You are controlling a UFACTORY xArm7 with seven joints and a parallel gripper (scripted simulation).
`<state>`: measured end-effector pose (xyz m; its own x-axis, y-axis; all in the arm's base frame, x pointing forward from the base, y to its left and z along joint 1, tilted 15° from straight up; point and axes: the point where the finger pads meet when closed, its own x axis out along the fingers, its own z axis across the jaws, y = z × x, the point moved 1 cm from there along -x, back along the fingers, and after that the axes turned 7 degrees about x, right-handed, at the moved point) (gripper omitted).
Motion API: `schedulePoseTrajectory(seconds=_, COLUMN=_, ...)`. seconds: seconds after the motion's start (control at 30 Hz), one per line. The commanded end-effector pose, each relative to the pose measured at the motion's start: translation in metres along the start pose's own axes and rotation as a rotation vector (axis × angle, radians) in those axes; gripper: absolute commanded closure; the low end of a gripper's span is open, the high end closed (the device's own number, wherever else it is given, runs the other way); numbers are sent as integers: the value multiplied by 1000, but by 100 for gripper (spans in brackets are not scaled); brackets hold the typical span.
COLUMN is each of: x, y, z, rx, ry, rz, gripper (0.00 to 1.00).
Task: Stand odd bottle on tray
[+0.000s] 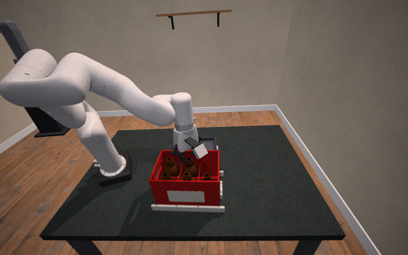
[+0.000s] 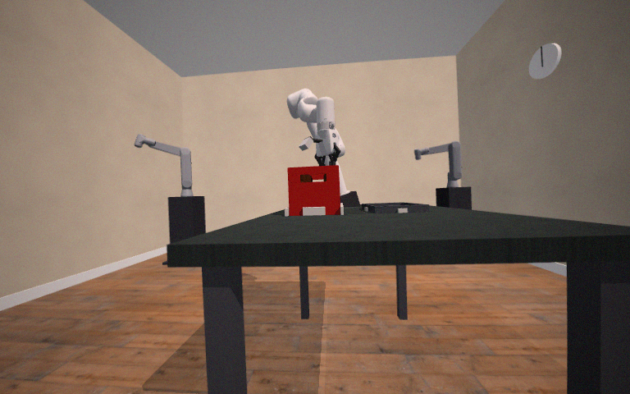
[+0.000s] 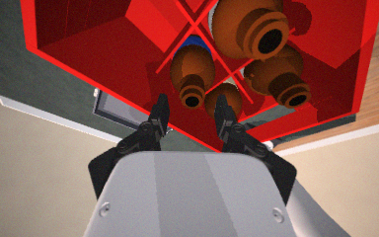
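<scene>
The red crate [image 1: 154, 194] [image 2: 313, 194] [image 3: 74, 61] stands level and holds five brown bottles. In the top view, two stand in the back row, a left bottle [image 1: 171, 170] and a middle bottle [image 1: 190, 170]. Three stand in front: left [image 1: 166, 176], middle [image 1: 186, 176] and right [image 1: 206, 176]. The back right cell holds none. My gripper [image 1: 178, 158] [image 2: 326, 163] [image 3: 191, 103] is open and empty. In the wrist view, one bottle's mouth shows between its fingertips, seemingly just below them. The tray [image 1: 211, 144] [image 2: 381, 208] [image 3: 120, 112] lies behind the crate; no bottle shows on it.
White strips border the crate, one along its front [image 1: 187, 207] and others at its right side [image 1: 221, 189]. Crate walls and red dividers [image 3: 227, 66] surround the bottles. A small white block sticks out from the wrist over the crate. The table [image 1: 255, 186] carries everything.
</scene>
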<state>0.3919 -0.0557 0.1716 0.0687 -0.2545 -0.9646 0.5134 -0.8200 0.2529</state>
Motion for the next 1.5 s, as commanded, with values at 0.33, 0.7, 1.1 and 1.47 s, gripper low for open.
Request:
schedulePoseTrajectory(seconds=0.33, x=-42, y=0, z=-1, rx=0, ry=3, rz=2, gripper=35)
schedulePoseTrajectory(seconds=0.7, x=-59, y=0, z=-1, rx=0, ry=3, rz=2, gripper=35)
schedulePoseTrajectory(seconds=1.1, x=-61, y=0, z=-1, rx=0, ry=3, rz=2, gripper=100)
schedulePoseTrajectory(seconds=1.47, x=-61, y=0, z=-1, rx=0, ry=3, rz=2, gripper=100)
